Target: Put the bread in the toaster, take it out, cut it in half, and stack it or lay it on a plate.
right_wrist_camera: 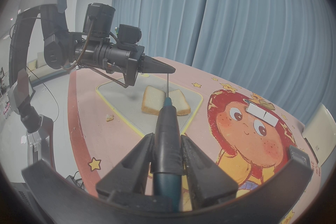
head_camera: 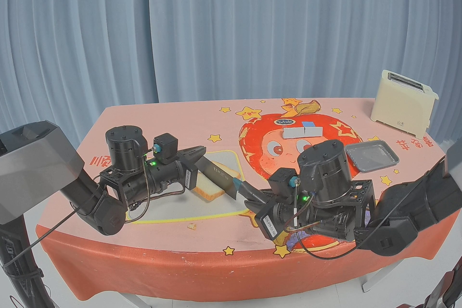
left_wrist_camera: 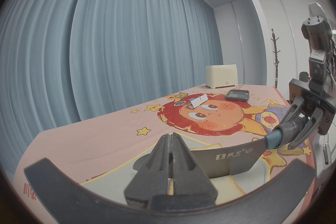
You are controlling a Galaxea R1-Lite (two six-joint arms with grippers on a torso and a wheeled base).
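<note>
Right gripper clamping knife, blade across bread, grey tray near toaster.

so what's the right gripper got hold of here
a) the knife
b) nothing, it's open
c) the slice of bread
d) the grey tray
A: the right gripper is shut around the handle of the knife, whose blade stands edge-down over the bread on the cutting mat.
</note>
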